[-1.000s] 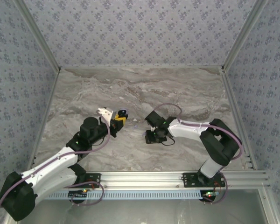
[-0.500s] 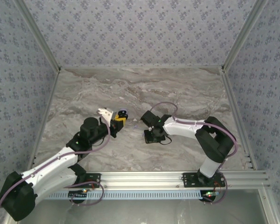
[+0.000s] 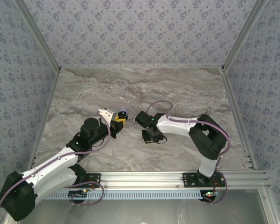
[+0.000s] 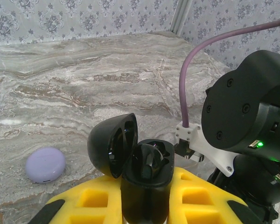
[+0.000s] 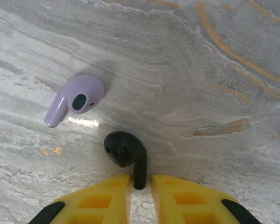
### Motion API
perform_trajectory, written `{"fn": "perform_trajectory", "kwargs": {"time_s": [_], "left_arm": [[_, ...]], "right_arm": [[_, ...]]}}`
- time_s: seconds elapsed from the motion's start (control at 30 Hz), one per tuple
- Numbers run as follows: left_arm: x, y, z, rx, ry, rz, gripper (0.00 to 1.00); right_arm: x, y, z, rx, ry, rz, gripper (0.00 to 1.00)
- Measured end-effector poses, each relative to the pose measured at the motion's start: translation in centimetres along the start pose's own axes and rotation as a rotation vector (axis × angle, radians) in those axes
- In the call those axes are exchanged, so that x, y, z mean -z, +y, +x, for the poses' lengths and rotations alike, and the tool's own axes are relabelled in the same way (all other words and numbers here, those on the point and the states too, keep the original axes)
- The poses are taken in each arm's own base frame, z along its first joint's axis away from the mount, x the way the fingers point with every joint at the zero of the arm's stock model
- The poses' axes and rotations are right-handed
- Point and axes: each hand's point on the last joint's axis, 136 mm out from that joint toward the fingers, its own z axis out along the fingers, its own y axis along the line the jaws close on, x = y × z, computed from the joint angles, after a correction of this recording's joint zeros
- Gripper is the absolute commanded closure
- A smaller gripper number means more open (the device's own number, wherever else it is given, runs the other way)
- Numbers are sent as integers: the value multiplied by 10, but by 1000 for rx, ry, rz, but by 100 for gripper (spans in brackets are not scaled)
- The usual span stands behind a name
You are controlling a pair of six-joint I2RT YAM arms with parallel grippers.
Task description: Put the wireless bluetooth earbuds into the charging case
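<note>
Right gripper (image 5: 140, 181): its yellow fingers closely flank the stem of 1 small black stemmed earbud (image 5: 125, 149), which points back between them. I cannot tell whether they actually clamp it. 1 pale purple earbud (image 5: 77, 100) lies just beside it. The left gripper (image 4: 147, 201) pinches the open black charging case (image 4: 147, 179), which lies to the right arm's left. Its contents are unclear.
</note>
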Motion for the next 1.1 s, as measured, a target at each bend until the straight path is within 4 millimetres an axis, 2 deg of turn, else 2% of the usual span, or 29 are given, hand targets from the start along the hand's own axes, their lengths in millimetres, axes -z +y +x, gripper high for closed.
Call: {"fn": "perform_trajectory", "kwargs": {"time_s": [0.3,0.57,0.87,1.1], "left_arm": [[0,0,0,0,0,0,84],[0,0,0,0,0,0,84],[0,0,0,0,0,0,84],[0,0,0,0,0,0,84]], "right_arm": [[1,-3,-1,-9,-2,15,90],[2,-10,-5,-35,-9,-17,89],[4,-46,-32,-117,-66,-5,89],[4,-74,-45,-156,-86,32,88]]}}
